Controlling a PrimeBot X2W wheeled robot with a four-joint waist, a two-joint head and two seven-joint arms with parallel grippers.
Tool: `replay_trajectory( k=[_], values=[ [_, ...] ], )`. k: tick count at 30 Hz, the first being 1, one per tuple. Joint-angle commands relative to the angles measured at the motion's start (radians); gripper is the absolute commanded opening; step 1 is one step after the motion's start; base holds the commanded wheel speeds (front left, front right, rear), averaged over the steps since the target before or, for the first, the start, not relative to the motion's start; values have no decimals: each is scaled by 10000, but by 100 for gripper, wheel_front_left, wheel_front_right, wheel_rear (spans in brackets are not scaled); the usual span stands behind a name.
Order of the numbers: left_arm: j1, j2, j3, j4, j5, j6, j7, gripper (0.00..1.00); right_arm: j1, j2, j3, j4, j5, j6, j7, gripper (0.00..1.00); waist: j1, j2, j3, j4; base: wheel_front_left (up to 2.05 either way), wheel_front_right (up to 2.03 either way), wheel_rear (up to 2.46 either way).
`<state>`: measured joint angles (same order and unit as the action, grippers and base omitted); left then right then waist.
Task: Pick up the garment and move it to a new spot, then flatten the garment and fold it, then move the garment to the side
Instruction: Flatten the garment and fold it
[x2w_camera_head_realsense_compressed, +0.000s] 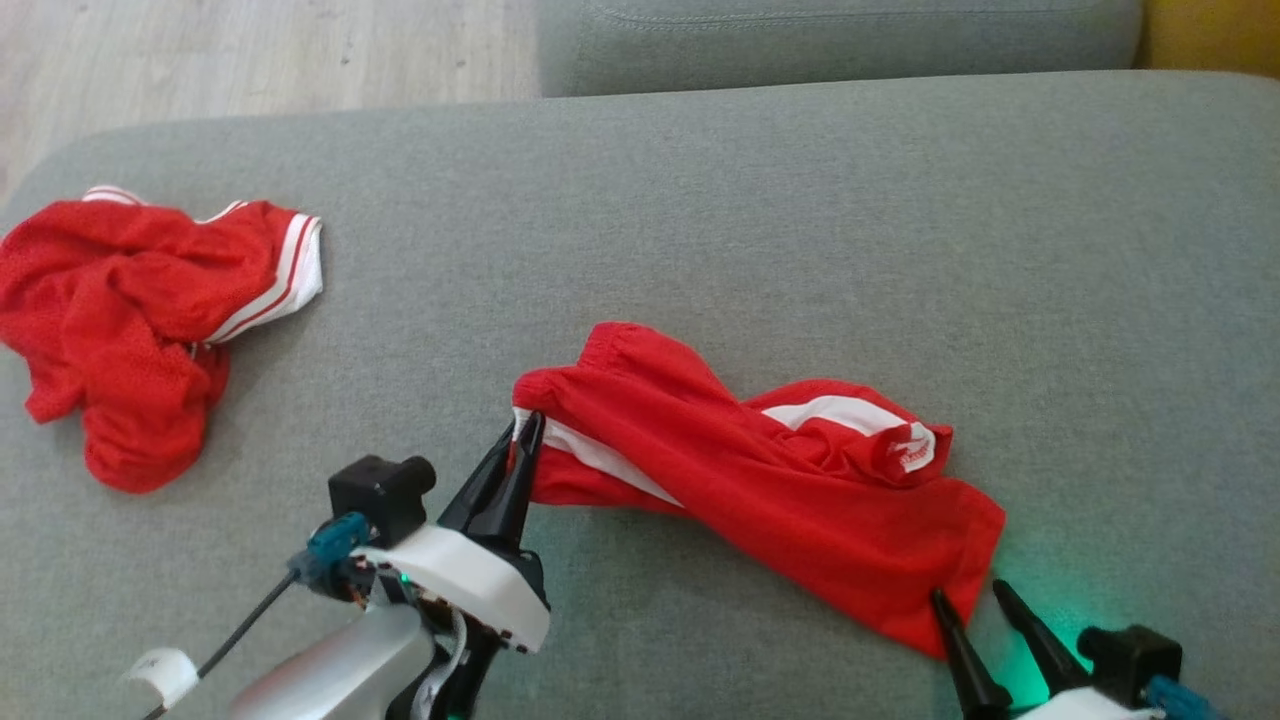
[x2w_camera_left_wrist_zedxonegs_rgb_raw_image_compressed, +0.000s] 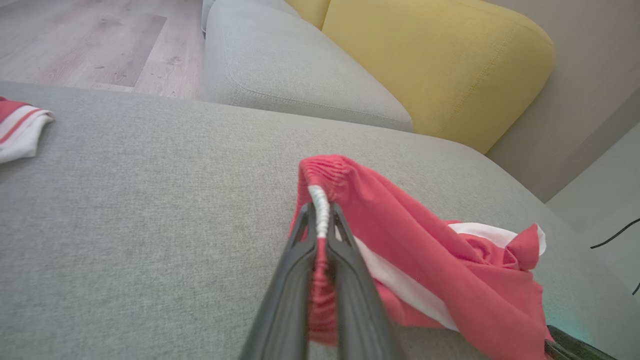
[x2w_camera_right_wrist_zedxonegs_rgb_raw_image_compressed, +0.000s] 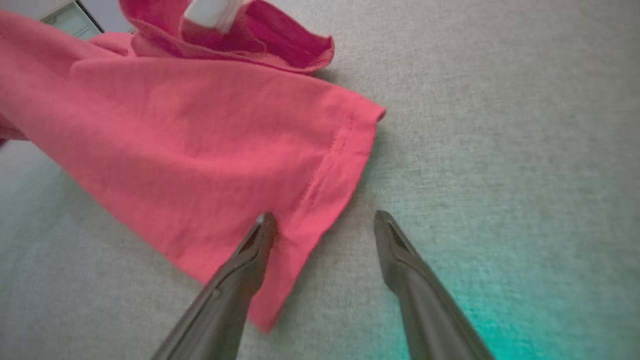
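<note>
Head view has the garment (x2w_camera_head_realsense_compressed: 760, 480), a pair of red shorts with white stripes, lying on the grey seat cushion (x2w_camera_head_realsense_compressed: 700, 200) with its long axis running from one pair of jaws to the other. The gathered waistband end points at the left gripper (x2w_camera_head_realsense_compressed: 525, 425). The hemmed leg end points at the right gripper (x2w_camera_head_realsense_compressed: 968, 590), lower and further right in that view.

The left gripper's jaws are pinched tight on the waistband edge. In the left wrist view a white-edged fold of red cloth stands up between the two fingertips, and the rest of the shorts trails away to the right of them.

The right gripper's jaws stand wide and hold nothing. In the right wrist view one fingertip sits over the stitched hem near the cloth's corner and the other over bare cushion just beside it; whether the first tip touches the cloth I cannot tell. A green glow (x2w_camera_head_realsense_compressed: 1040, 640) tints the cushion next to these jaws.

Well to the far side of the left jaws lies a second red garment (x2w_camera_head_realsense_compressed: 130, 320), crumpled.
</note>
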<state>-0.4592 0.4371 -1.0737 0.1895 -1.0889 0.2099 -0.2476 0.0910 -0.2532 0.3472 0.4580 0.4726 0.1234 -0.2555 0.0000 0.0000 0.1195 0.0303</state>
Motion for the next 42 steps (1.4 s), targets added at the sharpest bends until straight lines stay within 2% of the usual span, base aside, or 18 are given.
replay_trajectory(
  k=[1,2,3,4,8,14,22,26,27,32,38,39,40,41,42],
  values=[
    [-393,124,281,-186,112,-51,-36,0,-355,-103,348,111,270,73,-63,100,0,0,76,98,0,0,0],
    [-414,98,257,-177,131,-72,-32,0,-482,-121,433,215,370,73,-63,84,0,0,108,125,0,0,0],
    [-430,72,240,-167,148,-90,-32,0,-624,-167,512,268,399,73,-63,48,0,0,137,143,0,0,0],
    [-441,50,228,-154,162,-101,-34,0,-753,-214,546,288,402,73,-63,0,0,0,158,152,0,0,0],
    [-484,36,220,-142,253,-143,-47,0,-1015,-290,226,6,261,73,-63,0,0,0,210,99,0,0,0],
    [-268,233,406,-433,416,-213,-96,0,-697,-343,-1048,-1564,-420,73,-63,0,0,0,-163,-282,0,0,0],
    [495,1227,818,-3146,421,129,-64,0,716,-632,-3300,-4692,-1232,73,-63,0,0,0,-724,-709,0,0,0],
    [480,1566,825,-4348,376,271,252,0,957,-773,-3847,-5405,-1307,73,214,0,0,0,-733,-675,0,0,0],
    [445,1551,824,-4486,336,268,317,0,826,-775,-3900,-5366,-1279,73,378,0,0,0,-688,-648,0,0,0],
    [54,1005,714,-3844,266,56,486,0,-1171,-598,-3287,-3462,-1096,73,1163,0,0,0,-123,-417,0,0,0],
    [-305,243,748,-2163,432,-94,264,0,-3252,-438,-2477,-438,-996,73,751,0,0,0,315,-150,0,0,0],
    [-346,126,738,-1959,464,-172,223,0,-3433,-412,-2418,-42,-970,73,638,13,0,0,352,-105,0,0,0],
    [-383,22,736,-1765,503,-240,184,0,-3549,-340,-2397,254,-838,73,533,64,0,0,381,-76,0,0,0],
    [-405,-74,750,-1583,542,-291,141,0,-3597,-309,-2390,466,-720,73,431,100,0,0,391,-60,0,0,0],
    [-409,-167,784,-1421,575,-337,95,0,-3574,-339,-2357,575,-662,73,328,100,0,0,393,-50,0,0,0]
  ],
)
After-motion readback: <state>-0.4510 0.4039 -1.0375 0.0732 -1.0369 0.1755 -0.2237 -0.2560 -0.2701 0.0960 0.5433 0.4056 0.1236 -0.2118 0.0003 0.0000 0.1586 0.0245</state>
